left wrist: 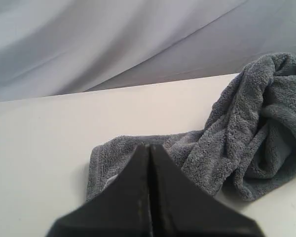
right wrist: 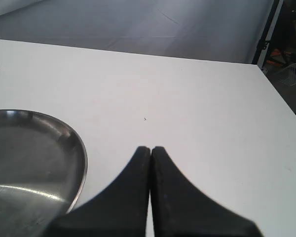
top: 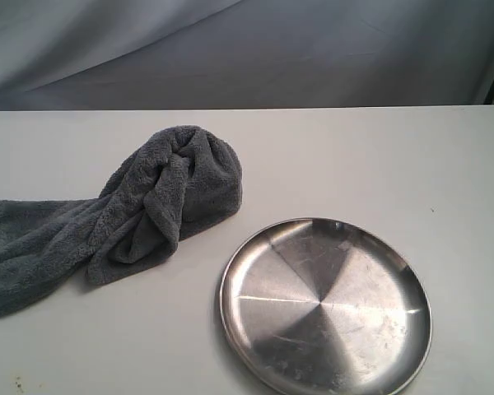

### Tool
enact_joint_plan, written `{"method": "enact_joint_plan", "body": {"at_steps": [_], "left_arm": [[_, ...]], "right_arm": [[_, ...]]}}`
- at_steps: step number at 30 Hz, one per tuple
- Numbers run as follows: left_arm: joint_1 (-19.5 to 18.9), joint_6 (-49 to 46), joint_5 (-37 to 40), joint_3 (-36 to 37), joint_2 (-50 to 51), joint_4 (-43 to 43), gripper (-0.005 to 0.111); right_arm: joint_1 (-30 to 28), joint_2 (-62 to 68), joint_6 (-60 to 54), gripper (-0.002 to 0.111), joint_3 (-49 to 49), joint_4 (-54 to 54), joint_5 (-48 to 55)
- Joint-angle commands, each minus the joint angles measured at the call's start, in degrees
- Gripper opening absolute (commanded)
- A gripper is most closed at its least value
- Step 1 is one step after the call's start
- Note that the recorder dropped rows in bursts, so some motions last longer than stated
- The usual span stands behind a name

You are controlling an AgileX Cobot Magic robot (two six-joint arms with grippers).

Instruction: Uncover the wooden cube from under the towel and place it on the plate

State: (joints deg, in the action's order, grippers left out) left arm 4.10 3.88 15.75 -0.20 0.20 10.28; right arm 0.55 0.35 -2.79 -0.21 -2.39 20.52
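Note:
The dark grey fluffy towel [top: 148, 206] lies bunched in a mound on the white table, with a flat tail trailing off to the left edge. The wooden cube is hidden; I cannot see it. The round silver plate [top: 325, 306] sits empty at the front right. No gripper shows in the exterior view. In the left wrist view my left gripper [left wrist: 150, 147] is shut and empty, held over the towel's [left wrist: 246, 128] flat end. In the right wrist view my right gripper [right wrist: 151, 148] is shut and empty, beside the plate's rim [right wrist: 81, 158].
The white table [top: 354, 156] ends at a far edge against a draped grey backdrop [top: 230, 49]. In the right wrist view the table's side edge [right wrist: 281, 94] meets a dark stand and clutter beyond.

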Motion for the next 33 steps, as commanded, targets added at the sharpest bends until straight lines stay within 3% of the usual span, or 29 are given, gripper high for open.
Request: {"method": "enact_joint_plan", "body": {"at_steps": [1, 8, 15, 23, 27, 29, 32, 33], "left_arm": [[0.2, 0.7, -6.0, 0.2, -0.2, -2.2, 0.000], [0.2, 0.7, -16.6, 0.2, -0.2, -18.0, 0.000], [0.2, 2.5, -26.5, 0.2, -0.2, -18.2, 0.000], [0.2, 10.1, -28.2, 0.2, -0.2, -18.2, 0.000], [0.2, 11.5, -32.7, 0.2, -0.2, -18.1, 0.000], [0.2, 16.9, -37.3, 0.2, -0.2, -14.6, 0.000], [0.2, 27.2, -51.5, -0.4, 0.0, 5.3, 0.000], [0.2, 30.0, -51.6, -2.8, 1.9, 8.0, 0.000]], "right_arm": [[0.1, -0.3, -0.2, 0.000, 0.2, 0.3, -0.4], [0.1, -0.3, -0.2, 0.000, 0.2, 0.3, -0.4], [0.1, -0.3, -0.2, 0.000, 0.2, 0.3, -0.4], [0.1, -0.3, -0.2, 0.000, 0.2, 0.3, -0.4], [0.1, -0.3, -0.2, 0.000, 0.2, 0.3, -0.4], [0.1, -0.3, -0.2, 0.000, 0.2, 0.3, -0.4], [0.1, -0.3, -0.2, 0.000, 0.2, 0.3, -0.4], [0.1, -0.3, -0.2, 0.000, 0.2, 0.3, -0.4]]}}
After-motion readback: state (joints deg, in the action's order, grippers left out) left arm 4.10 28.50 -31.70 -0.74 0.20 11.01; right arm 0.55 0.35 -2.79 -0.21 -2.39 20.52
